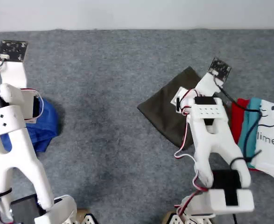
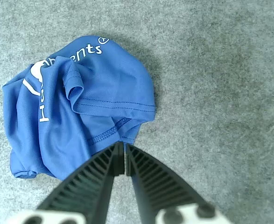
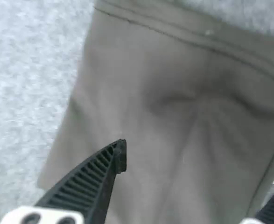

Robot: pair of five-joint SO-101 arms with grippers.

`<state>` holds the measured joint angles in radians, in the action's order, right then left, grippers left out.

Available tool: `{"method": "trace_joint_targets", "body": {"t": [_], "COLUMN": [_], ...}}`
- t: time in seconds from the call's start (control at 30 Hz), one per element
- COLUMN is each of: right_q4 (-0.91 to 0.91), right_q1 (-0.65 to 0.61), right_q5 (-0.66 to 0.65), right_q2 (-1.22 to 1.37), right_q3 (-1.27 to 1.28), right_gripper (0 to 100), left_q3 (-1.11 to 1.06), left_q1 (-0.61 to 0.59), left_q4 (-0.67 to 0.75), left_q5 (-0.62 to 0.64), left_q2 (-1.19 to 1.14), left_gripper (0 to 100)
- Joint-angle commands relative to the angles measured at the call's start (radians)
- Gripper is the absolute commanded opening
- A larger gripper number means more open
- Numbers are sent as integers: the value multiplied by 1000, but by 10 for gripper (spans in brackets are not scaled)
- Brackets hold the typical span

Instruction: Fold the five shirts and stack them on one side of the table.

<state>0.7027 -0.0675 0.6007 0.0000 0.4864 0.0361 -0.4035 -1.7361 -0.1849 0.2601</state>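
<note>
Left wrist view has the left gripper (image 2: pixel 124 157) closest in, its two black ribbed fingers (image 2: pixel 99 170) pressed together with no gap between them. Their tips hover well above the hem of the blue shirt (image 2: pixel 80 107), and whether any cloth is pinched cannot be told. That shirt lies crumpled in a loose heap with white print on it, on the grey table (image 2: pixel 221 70). From the right wrist, the right gripper (image 3: pixel 200 172) is spread wide, one ribbed finger (image 3: pixel 104 172) low over the olive shirt (image 3: pixel 174 93), which lies fairly flat with a seamed edge at its far side. From the high view, the blue shirt (image 1: pixel 45 126) lies near the table's left edge beside the left arm. The olive shirt (image 1: pixel 167 112) is right of centre under the right arm. Beyond it, at the right edge, a red shirt (image 1: pixel 238 119), a teal shirt (image 1: pixel 249 128) and a white shirt (image 1: pixel 272 144) overlap one another.
</note>
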Motion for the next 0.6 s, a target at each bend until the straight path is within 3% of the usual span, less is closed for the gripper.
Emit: {"method": "trace_joint_targets", "body": {"t": [0.0, 0.37, 0.47, 0.57], "right_q4": [-24, -24, -22, -22], "right_q1": [13, 56, 45, 45], "right_q5": [46, 57, 55, 55], "right_q2": [73, 239, 248, 248], "right_q3": [-38, -57, -66, -66], "right_gripper": [462, 456, 373, 219], "left_q3": [4, 4, 4, 4], "left_q1": [-8, -8, -8, -8], "left_q4": [-18, -18, -18, -18], "left_q5": [-11, -44, -44, -44], "left_q2": [40, 40, 40, 40], "left_gripper": [15, 15, 15, 15]}}
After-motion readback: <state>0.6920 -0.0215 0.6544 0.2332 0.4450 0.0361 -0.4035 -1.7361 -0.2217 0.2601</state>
